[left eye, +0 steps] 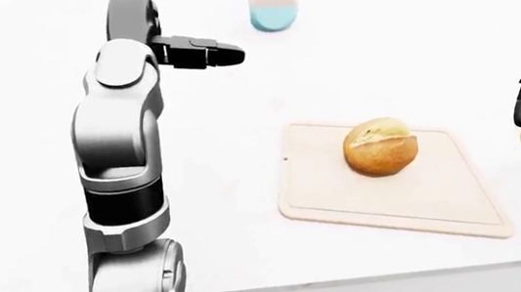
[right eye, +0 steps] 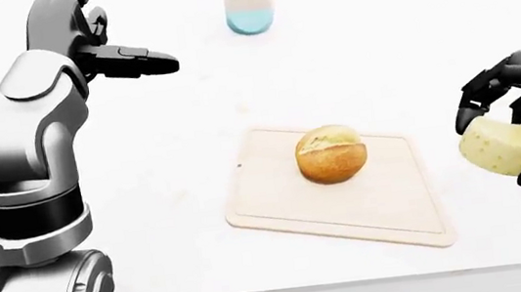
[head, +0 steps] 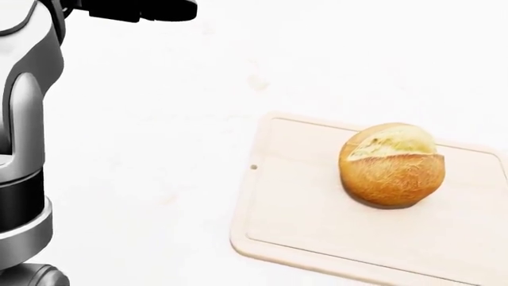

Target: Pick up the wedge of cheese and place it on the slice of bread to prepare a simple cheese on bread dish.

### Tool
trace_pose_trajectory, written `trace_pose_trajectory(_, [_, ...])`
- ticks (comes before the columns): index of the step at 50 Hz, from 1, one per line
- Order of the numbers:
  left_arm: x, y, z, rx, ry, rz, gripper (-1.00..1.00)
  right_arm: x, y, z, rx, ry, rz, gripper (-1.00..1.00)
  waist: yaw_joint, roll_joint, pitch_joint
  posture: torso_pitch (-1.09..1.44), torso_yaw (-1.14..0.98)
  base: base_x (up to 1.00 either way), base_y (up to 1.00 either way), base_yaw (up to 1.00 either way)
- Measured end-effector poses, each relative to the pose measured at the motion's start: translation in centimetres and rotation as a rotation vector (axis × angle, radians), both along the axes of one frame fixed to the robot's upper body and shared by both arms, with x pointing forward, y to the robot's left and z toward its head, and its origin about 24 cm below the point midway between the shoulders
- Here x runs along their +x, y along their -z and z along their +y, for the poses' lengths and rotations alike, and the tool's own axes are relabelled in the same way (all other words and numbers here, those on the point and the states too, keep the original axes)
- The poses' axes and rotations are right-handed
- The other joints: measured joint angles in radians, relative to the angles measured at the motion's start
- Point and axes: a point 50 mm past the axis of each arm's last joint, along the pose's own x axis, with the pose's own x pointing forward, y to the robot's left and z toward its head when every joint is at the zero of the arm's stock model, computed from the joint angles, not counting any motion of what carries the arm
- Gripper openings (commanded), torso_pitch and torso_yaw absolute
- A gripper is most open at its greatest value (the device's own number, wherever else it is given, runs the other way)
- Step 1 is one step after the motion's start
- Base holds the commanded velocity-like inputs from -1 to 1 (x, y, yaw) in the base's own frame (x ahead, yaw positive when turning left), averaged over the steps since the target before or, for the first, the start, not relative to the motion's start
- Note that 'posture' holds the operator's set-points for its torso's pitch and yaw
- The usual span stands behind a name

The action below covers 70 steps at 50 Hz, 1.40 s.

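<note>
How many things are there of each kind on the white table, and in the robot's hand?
Bread: 1
Cheese, held in the right hand: 1
Cutting board: 1
Vase with a plant: 1
Total: 4

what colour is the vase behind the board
The vase is white on top and light blue at the bottom, clearest in the left-eye view.
</note>
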Motion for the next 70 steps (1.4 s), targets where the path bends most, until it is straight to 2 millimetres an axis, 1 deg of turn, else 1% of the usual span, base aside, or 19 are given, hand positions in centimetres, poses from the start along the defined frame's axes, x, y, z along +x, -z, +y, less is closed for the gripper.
trace_pose_trajectory(9, [0.0, 0.0, 0.1, -0.001, -0.002, 0.002, 1.00, 1.0, -1.5, 1.2, -0.005, -0.037, -0.042, -1.00, 0.003, 0.001, 0.000, 0.00, 0.00, 0.00, 0.00, 0.00])
trace_pose_trajectory(15, [0.1, -0.1, 0.0, -0.001, 0.000, 0.000, 1.00, 1.9, -2.8, 2.4, -0.007, -0.075, -0.064, -1.00, 0.002, 0.008, 0.001, 0.00, 0.00, 0.00, 0.00, 0.00])
trace_pose_trajectory(20, [0.1, -0.1, 0.0, -0.002, 0.002, 0.001, 1.00, 2.3, -4.4, 3.7, -0.010, -0.110, -0.108, -1.00, 0.002, 0.014, 0.001, 0.00, 0.00, 0.00, 0.00, 0.00])
trace_pose_trajectory(28, [0.0, -0.2, -0.3, 0.000, 0.008, -0.004, 1.00, 3.1, -6.1, 5.7, -0.019, -0.170, -0.132, -1.00, 0.000, 0.023, 0.003, 0.00, 0.00, 0.00, 0.00, 0.00])
trace_pose_trajectory(34, [0.1, 0.0, -0.1, -0.002, 0.005, 0.005, 1.00, 3.7, -7.0, 7.6, -0.038, -0.220, -0.152, -1.00, -0.003, 0.030, 0.006, 0.00, 0.00, 0.00, 0.00, 0.00])
trace_pose_trajectory(41, [0.2, 0.2, 0.3, -0.007, -0.002, 0.008, 1.00, 4.9, -7.6, 9.4, -0.046, -0.267, -0.158, -1.00, -0.005, 0.038, 0.008, 0.00, 0.00, 0.00, 0.00, 0.00])
trace_pose_trajectory(48, [0.2, 0.2, 0.5, -0.009, -0.003, 0.005, 1.00, 5.9, -7.6, 11.2, -0.025, -0.316, -0.179, -1.00, -0.006, 0.044, 0.011, 0.00, 0.00, 0.00, 0.00, 0.00])
trace_pose_trajectory(57, [0.2, 0.4, 0.7, -0.011, -0.008, 0.009, 1.00, 6.1, -8.2, 12.0, -0.020, -0.334, -0.229, -1.00, -0.007, 0.045, 0.013, 0.00, 0.00, 0.00, 0.00, 0.00])
trace_pose_trajectory(70, [0.3, 0.3, 0.6, -0.011, -0.003, 0.009, 1.00, 6.8, -7.3, 14.2, -0.021, -0.392, -0.226, -1.00, -0.011, 0.050, 0.015, 0.00, 0.00, 0.00, 0.00, 0.00])
